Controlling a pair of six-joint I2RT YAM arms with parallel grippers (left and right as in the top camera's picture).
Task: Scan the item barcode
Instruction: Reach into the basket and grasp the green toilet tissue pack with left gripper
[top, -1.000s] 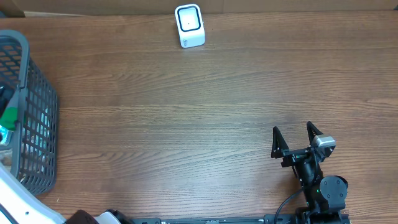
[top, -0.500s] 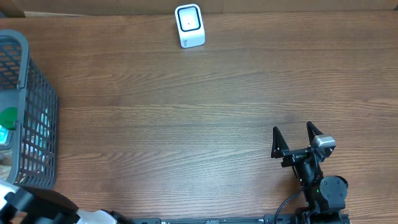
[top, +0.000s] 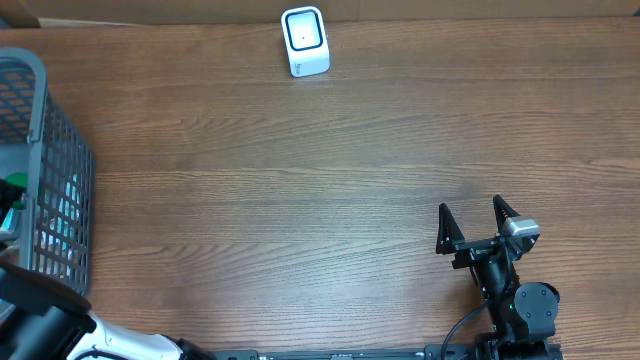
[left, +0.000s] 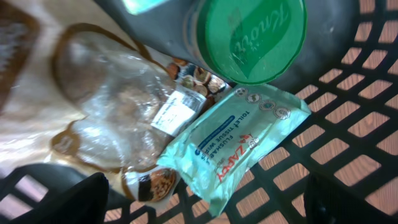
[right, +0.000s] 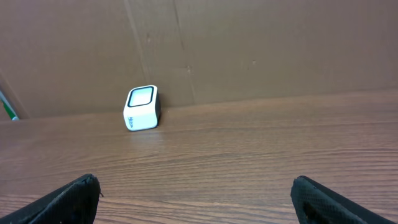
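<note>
Hovering with left gripper (left: 205, 194) over tissue pack (left: 239, 140), fingers spread, gripping nothing. Pack leaning against basket (top: 45, 150) wall; green lid (left: 245, 37) at its 12 o'clock, snack bag (left: 115, 118) at 9. Basket at table (top: 300, 180) 9 o'clock edge, scanner (top: 304, 41) at 12. Right gripper (top: 470, 214) spread, empty, at 5.

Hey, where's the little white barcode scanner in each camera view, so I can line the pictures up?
Overhead: the scanner stands at the top edge, a little left of centre, on the table.
Left wrist: not in it; this view looks only into the basket.
Right wrist: the scanner is left of centre, in front of the cardboard wall.
Shared landmark: the wooden table under the scanner, in the overhead and right wrist views.
</note>
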